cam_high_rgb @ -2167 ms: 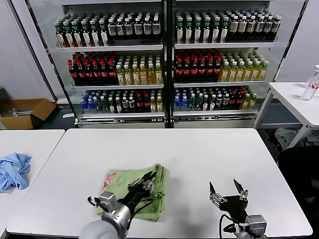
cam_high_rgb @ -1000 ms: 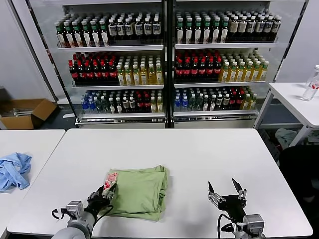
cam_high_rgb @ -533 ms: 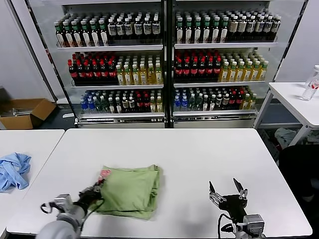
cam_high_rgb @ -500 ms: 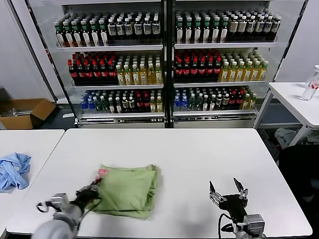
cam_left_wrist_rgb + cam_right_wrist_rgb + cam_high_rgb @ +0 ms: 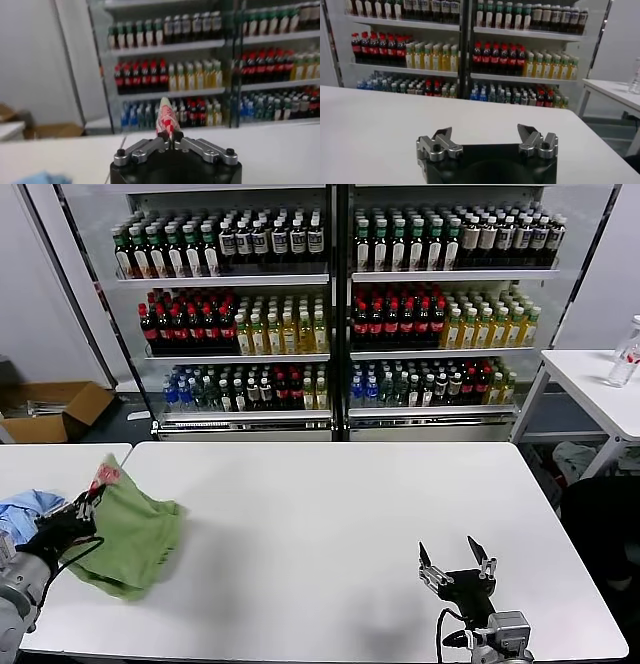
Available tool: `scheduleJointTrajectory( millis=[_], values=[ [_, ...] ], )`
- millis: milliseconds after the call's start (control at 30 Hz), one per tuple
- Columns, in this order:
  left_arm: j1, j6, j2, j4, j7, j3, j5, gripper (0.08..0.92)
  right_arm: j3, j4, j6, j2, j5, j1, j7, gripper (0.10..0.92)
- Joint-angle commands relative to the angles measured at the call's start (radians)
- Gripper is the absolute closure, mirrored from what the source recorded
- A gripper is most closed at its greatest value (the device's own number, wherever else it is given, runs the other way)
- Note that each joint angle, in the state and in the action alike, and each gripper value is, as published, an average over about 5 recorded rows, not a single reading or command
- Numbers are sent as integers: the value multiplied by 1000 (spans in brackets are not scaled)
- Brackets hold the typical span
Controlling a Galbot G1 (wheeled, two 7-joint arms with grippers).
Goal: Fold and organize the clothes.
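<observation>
At the far left a crumpled light blue garment (image 5: 25,506) lies on a neighbouring bench. Beside it, the left pincer (image 5: 78,512) is pressed together on the soft green polo shirt (image 5: 128,536), pinching its red-and-white checkered print (a limp, folded bundle at the white bench's (image 5: 340,524) left edge). Far to the right, the right pincer (image 5: 455,556) rests with metal fingers spread. Bottle labels are unreadable.

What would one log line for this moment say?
left gripper: shut on folded light green polo shirt, table's left edge | right gripper: open, idle
</observation>
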Motion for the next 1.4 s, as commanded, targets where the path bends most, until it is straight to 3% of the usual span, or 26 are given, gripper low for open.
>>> scheduleJointTrajectory(
  millis=[33, 133, 233, 400, 567, 667, 833, 1067, 1267, 1400],
  values=[
    [-34, 11, -283, -159, -41, 731, 173, 898, 9, 22, 3, 3, -12, -24, 0, 203],
    [-62, 10, -395, -106, -27, 892, 262, 898, 6, 29, 0, 3, -22, -30, 0, 203],
    [-121, 3, -493, -28, -27, 963, 323, 898, 4, 31, -3, -1, -27, -24, -1, 203],
    [-293, -68, -654, 146, -99, 928, 359, 898, -5, 24, 5, -22, 25, 26, 12, 203],
    [-420, -128, -703, 267, -114, 882, 341, 893, -8, 6, -4, -41, 76, 107, 22, 203],
    [-418, -140, -663, 256, -87, 876, 335, 844, -1, -22, 13, -57, 77, 139, 10, 203],
    [-343, -192, -501, 177, -16, 808, 359, 701, -44, -72, 30, -58, 82, 180, -12, 203],
    [-215, -369, -286, 121, 89, 554, 552, 502, -287, -244, -94, 1, 238, 367, 48, 203],
    [-174, -406, -215, 141, 113, 364, 552, 329, -365, -387, -135, 31, 267, 466, 77, 218],
    [-159, -408, -210, 143, 112, 322, 535, 219, -354, -412, -131, 27, 264, 486, 74, 302]
  ],
)
